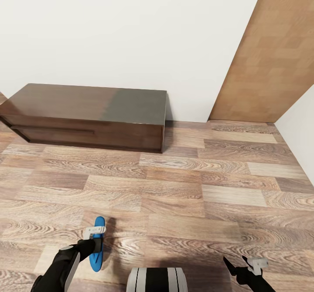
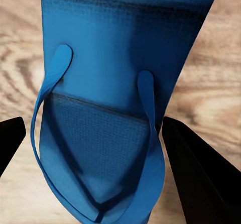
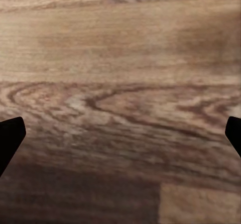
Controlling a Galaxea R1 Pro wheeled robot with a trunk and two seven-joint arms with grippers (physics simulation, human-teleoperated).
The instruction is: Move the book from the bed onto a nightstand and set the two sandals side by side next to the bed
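A bright blue sandal (image 1: 98, 222) hangs just above the wood-plank floor at the lower left of the head view, with my left gripper (image 1: 97, 239) shut on it. The left wrist view shows the sandal (image 2: 120, 58) with its straps up, between the two dark fingers (image 2: 201, 174). My right gripper (image 1: 242, 266) is low on the right, open over bare floor, with nothing between its fingers (image 3: 10, 133). The other sandal, the book, the bed and the nightstands are out of view.
A long dark brown TV bench (image 1: 87, 113) stands against the white wall (image 1: 131, 30) ahead on the left. On the right, the plank floor ends at a tall light-wood panel beside another white wall (image 1: 301, 126). My trunk (image 1: 157, 280) shows at the bottom.
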